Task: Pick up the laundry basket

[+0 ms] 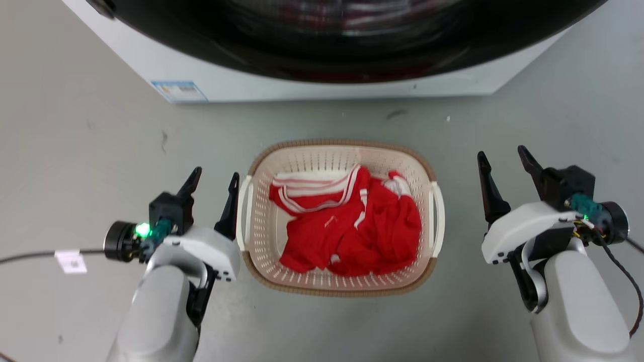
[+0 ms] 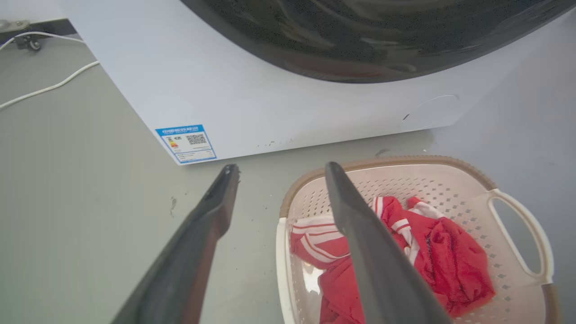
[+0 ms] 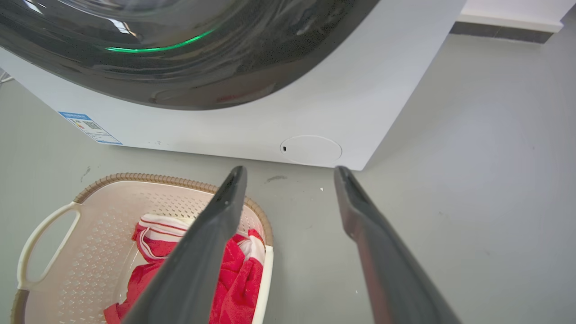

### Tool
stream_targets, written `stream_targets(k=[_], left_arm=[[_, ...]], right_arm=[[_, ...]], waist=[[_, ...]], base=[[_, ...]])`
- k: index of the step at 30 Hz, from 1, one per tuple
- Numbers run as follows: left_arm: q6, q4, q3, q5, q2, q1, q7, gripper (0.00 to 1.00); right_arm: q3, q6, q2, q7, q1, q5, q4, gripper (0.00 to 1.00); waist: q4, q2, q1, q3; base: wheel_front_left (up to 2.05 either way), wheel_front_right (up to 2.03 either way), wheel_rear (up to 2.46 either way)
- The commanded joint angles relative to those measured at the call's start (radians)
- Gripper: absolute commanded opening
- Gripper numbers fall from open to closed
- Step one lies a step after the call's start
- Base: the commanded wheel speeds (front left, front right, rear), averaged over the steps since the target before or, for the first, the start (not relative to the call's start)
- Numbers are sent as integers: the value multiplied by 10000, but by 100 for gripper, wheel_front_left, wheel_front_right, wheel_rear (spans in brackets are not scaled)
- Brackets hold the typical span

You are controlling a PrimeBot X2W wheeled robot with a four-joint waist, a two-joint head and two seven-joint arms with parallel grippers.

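The laundry basket [image 1: 342, 290] sits on the grey floor [image 1: 75, 151] directly before the robot, just short of the white washing machine [image 1: 322, 85], with a red, white-striped garment [image 1: 352, 226] heaped inside. The left gripper [image 1: 216, 174], jaws apart, hangs at the basket's left side. Its inner finger is just beside the white left handle [image 1: 243, 211], though whether it touches cannot be told. The right gripper [image 1: 502, 152], also spread and holding nothing, stands apart from the right handle [image 1: 438, 211], with bare floor between them.

The likeliest trouble is an uneven lift. The left gripper is much nearer its handle than the right, so a grasp closed on one side alone would probably tip the basket and could spill the garment. The handles are thin, smooth loops, and a shallow pinch could slide off one. A finger lowered inside the rim could also catch in the perforated wall or snag the cloth.

Open floor lies to both sides and on the near side, giving each arm room to swing inward. Room is tighter at the far rim, where the machine's front stands close, so reaching forward could bump it. Straight up looks the safest path.
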Motion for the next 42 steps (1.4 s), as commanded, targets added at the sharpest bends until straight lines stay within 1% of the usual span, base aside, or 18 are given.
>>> stream_targets(k=[1,9,14,19,24,28,32,35,42], left_arm=[[-21,167,-39,-41,41,-178,-28,100],[-61,2598,-717,-268,100,-1871,-27,100],[-67,3902,-1546,-690,73,-2753,119,100],[-70,4731,-2393,-1391,110,-3435,449,100],[-71,5015,-3373,-2215,269,-3968,880,100],[-71,4987,-4201,-2865,452,-4346,1325,100],[-70,4913,-5005,-3609,662,-4641,2041,100],[-70,4798,-5571,-4202,810,-4820,2625,100],[-68,4577,-6627,-5096,1231,-5194,2901,100]], right_arm=[[-19,-6,8,66,-220,164,141,100],[88,-8,-3,459,-1461,902,2401,100],[316,-8,-21,694,-2249,958,3891,100],[390,-7,-6,891,-3134,1127,5316,100],[516,-7,-3,1088,-3989,1146,6447,100],[471,-7,-4,1364,-4693,1079,7274,100],[526,-7,-3,1807,-5293,1193,8027,100],[643,-7,-4,2029,-5628,1137,8373,100],[616,-7,-3,2328,-6037,1197,8734,100]], waist=[[-11,-1,-2,636],[220,-1,-2,1538],[375,-1,-2,1978],[420,-1,-2,2348],[479,-1,-2,2681],[512,-1,-2,2953],[564,-1,-2,3176],[575,-1,-2,3319],[601,-1,-2,3566]], base=[[0,0,0],[0,0,0],[0,0,0],[0,0,0],[0,0,0],[0,0,0],[0,0,0],[0,0,0],[0,0,0]])
